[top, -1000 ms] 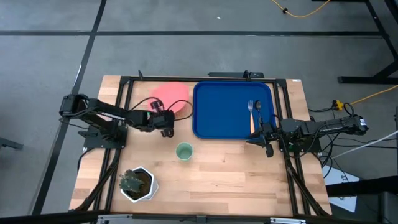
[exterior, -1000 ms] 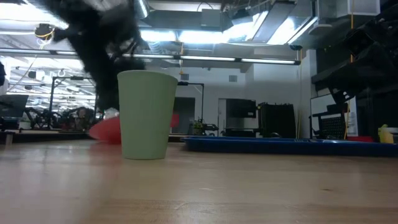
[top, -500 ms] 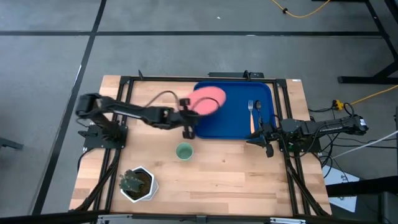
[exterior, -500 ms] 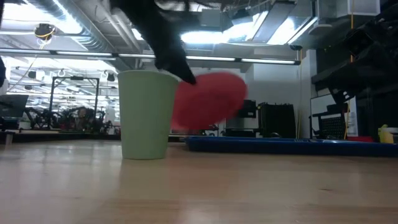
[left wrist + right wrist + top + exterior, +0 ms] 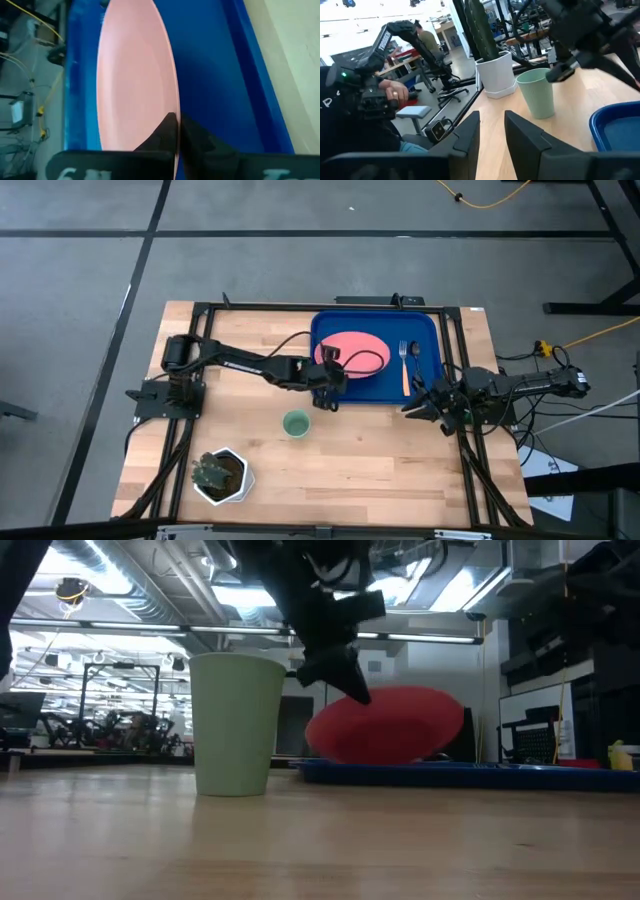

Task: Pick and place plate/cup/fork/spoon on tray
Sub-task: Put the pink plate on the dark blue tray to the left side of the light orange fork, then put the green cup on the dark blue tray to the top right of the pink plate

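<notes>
1. Wooden tabletop (image 5: pixel 340 450) carries the blue tray (image 5: pixel 330 385) at its far side.
2. Left gripper (image 5: pixel 329 374) reaches over the tray's near-left rim, jaws clamped on the tilted pink plate (image 5: pixel 352 350) above the tray.
3. Fork (image 5: pixel 404 365) and spoon (image 5: pixel 414 358) lie in the tray, right of the plate.
4. Green cup (image 5: pixel 295 423) stands on the tabletop just before the tray.
5. Right gripper (image 5: pixel 432 402) waits at the tray's near-right corner, jaws slightly parted, holding nothing.

We reach our left arm far across the worktop, its tool (image 5: pixel 328 379) clamped on the plate's rim. Our right arm waits at the right edge, its tool (image 5: pixel 432 402) with fingers apart.
</notes>
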`<state>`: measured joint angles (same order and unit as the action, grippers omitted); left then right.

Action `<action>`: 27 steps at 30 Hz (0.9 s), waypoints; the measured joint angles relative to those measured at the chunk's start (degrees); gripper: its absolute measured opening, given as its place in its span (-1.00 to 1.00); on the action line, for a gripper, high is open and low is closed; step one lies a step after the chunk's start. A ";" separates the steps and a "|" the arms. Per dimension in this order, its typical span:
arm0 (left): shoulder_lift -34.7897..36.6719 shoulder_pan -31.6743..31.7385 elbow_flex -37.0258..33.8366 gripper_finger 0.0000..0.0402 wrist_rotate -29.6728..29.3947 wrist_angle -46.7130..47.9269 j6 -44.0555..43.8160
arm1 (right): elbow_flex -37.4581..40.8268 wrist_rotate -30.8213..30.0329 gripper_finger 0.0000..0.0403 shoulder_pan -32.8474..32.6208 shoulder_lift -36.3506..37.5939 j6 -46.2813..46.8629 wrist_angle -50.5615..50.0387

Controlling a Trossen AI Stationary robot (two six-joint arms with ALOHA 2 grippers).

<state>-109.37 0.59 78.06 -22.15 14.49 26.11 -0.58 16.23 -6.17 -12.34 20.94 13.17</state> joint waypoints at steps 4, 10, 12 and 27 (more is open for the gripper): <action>-1.80 0.36 -0.02 -0.89 -0.13 -0.30 0.04 | 0.00 0.00 -0.53 0.00 0.02 1.32 0.32; -2.02 0.02 -0.02 -0.81 -2.18 -2.42 0.04 | 0.00 0.00 -0.53 0.00 0.02 1.23 0.35; -2.02 -0.23 -0.02 -0.81 -2.48 -4.60 0.04 | 0.00 0.28 -0.53 0.00 0.02 1.16 0.34; -2.00 -0.82 -0.04 -0.81 -6.32 -12.05 -1.49 | 0.00 2.08 -0.53 0.00 0.02 1.08 -0.22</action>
<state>-111.37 -0.23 78.02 -28.47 2.44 24.62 -0.58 18.31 -6.17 -12.32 22.02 12.95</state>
